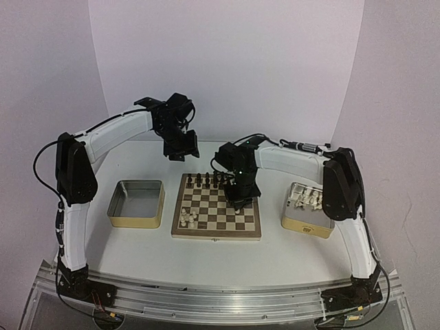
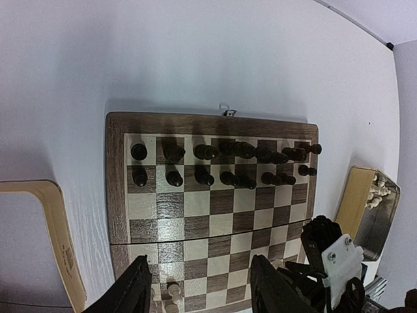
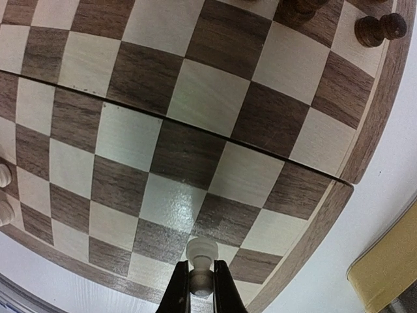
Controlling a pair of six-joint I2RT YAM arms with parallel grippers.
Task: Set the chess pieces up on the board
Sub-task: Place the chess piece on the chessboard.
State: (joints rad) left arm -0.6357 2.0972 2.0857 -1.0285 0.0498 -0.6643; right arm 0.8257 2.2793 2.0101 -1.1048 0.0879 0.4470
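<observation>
Right gripper (image 3: 201, 285) clamped on one white piece (image 3: 201, 251), low over the board (image 3: 365, 140), toward its near right corner.

Piece: small, cream, round-headed and upright, its base showing just past the fingertips. It sits over a pale square close to the rim, and whether its foot touches the wood can't be told. Probably light, hard and smooth, so apt to slip or topple. Best pinched by the head, as it is held now. Left gripper (image 2: 202, 287) is raised above the board, fingers parted, nothing between them. Dark pieces (image 2: 221, 163) fill the two far rows. A few white ones (image 1: 187, 218) stand at the near left corner. More lie in the right tin (image 1: 323, 227).
</observation>
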